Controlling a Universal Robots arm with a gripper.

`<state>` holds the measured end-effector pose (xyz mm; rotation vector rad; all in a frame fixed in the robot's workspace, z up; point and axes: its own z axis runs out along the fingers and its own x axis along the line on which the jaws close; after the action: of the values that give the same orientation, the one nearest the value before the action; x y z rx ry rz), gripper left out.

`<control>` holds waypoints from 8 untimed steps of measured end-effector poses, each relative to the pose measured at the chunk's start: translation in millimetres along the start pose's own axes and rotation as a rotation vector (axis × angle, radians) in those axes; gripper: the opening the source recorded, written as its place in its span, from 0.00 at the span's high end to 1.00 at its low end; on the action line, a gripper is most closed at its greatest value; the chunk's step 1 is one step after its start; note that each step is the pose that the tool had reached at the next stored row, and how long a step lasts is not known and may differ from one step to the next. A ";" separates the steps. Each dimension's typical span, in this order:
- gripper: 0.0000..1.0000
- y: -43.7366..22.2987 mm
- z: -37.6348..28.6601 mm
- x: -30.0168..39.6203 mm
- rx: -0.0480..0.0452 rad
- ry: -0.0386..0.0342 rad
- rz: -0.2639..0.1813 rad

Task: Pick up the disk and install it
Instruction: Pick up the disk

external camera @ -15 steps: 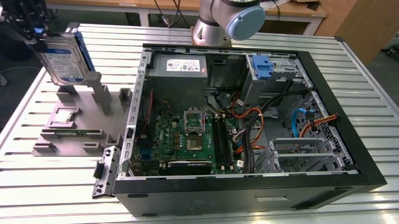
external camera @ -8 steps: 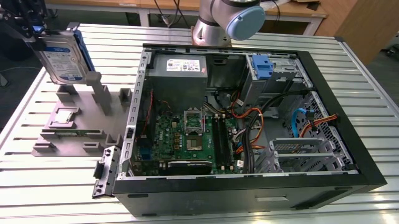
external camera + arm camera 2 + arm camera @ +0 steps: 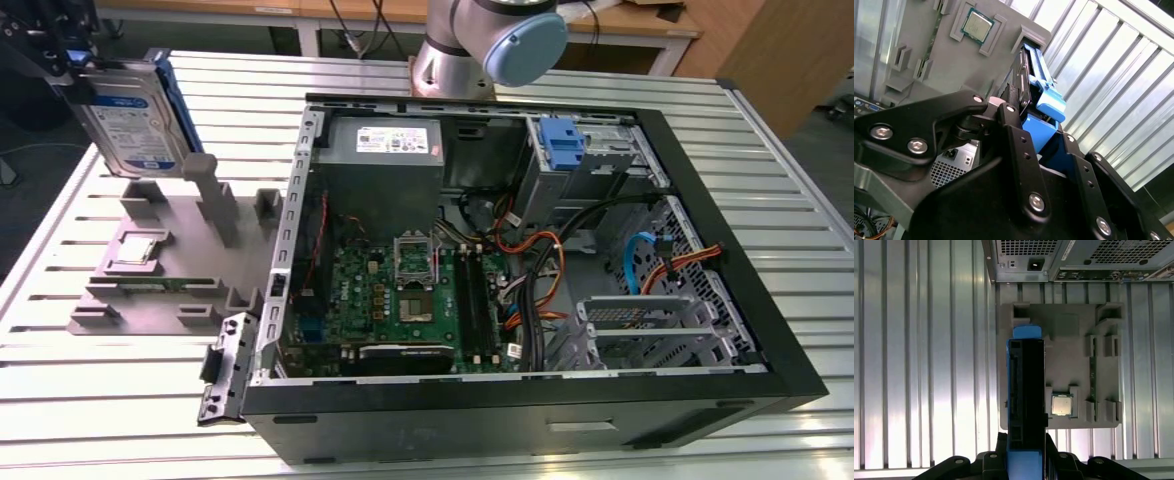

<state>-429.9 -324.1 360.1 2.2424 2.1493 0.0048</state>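
Ribbed aluminium slats form the tabletop point(image 3: 80, 400), and the disk point(image 3: 127, 115) hangs in the air near its corner at the exterior view's upper left. It is on edge, label toward the camera, with the blue caddy along its far side. In the first wrist view the disk point(image 3: 1026, 400) shows edge-on and straight, and the gripper point(image 3: 1026, 462) pinches it from both sides at its upper end. The second wrist view shows the same clamp, with black fingers point(image 3: 1019, 150) pressed against the caddy. Beneath the disk lies the grey fixture point(image 3: 167, 295), close to the tabletop's edge on the exterior view's left. It has upright posts and a CPU point(image 3: 138, 250) seated in a pocket. The disk seems clear of the posts and touches nothing but the gripper. Just beside the fixture, across the middle of the tabletop, lies the open case point(image 3: 747, 260). Its power supply point(image 3: 387, 140) sits at the back wall, and a bay with a blue part point(image 3: 567, 145) sits toward the exterior view's right. The step in hand looks like the carry: the disk is picked up but not yet installed. To do it well, I judge the pinch wants to be firm and square so the disk neither swings nor slips. The disk also needs height enough to pass the posts and the case's wall, and the loose cables point(image 3: 547, 270) inside deserve a wide berth.
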 end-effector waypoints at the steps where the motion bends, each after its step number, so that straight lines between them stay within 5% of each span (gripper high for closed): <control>1: 0.63 0.0 -0.8 0.0 0.0000 0.0000 0.000; 8: 0.63 0.1 -5.0 -0.1 -0.0002 0.0001 0.000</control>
<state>-429.9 -324.1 365.2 2.2423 2.1492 0.0050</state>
